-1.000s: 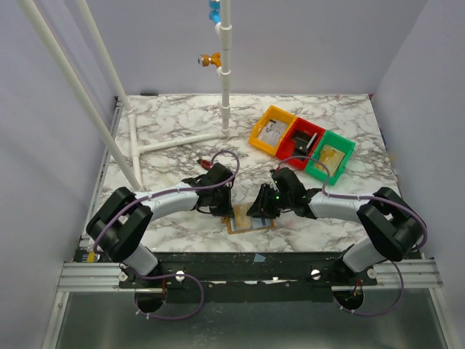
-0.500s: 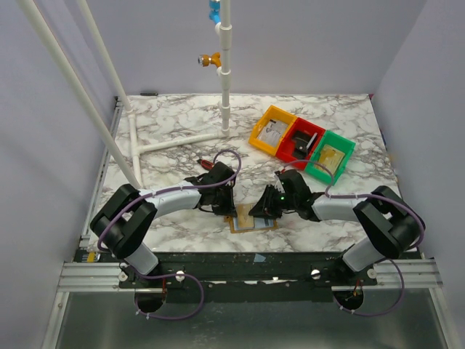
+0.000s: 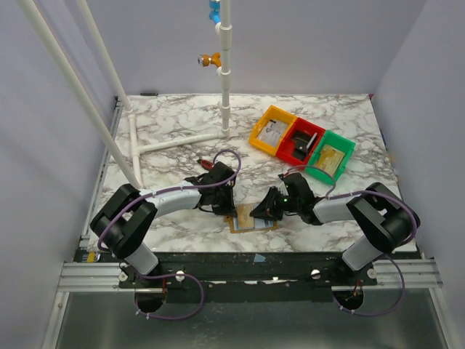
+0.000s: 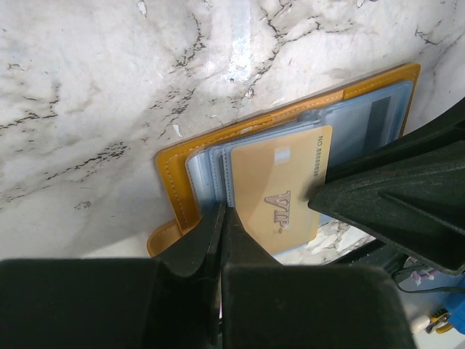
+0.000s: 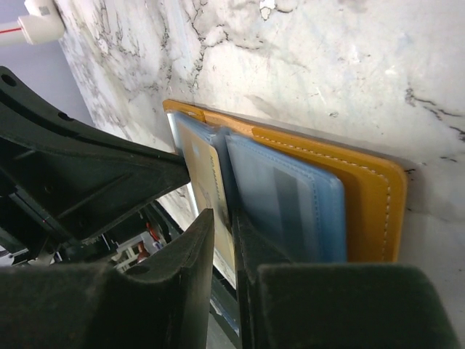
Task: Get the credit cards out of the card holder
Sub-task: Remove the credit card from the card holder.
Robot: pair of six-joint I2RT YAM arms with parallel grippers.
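An open yellow leather card holder (image 3: 252, 219) with clear blue sleeves lies flat near the table's front edge, between my two grippers. A gold VIP card (image 4: 282, 185) sticks partly out of a sleeve. My left gripper (image 4: 220, 215) is shut on the left edge of the sleeves, next to the holder's yellow rim (image 4: 173, 182). My right gripper (image 5: 222, 218) is closing on the gold card (image 5: 205, 171), with the blue sleeve and the yellow cover (image 5: 367, 196) to its right. In the top view the left gripper (image 3: 222, 204) and the right gripper (image 3: 267, 211) flank the holder.
A yellow bin (image 3: 271, 131), a red bin (image 3: 301, 142) and a green bin (image 3: 330, 158) stand in a row at the back right, each with items inside. A white pipe frame (image 3: 174, 143) with an upright post (image 3: 226, 102) stands at the back left.
My right gripper has turned a little at the holder's right side. The left gripper has stayed in place at the holder's left edge.
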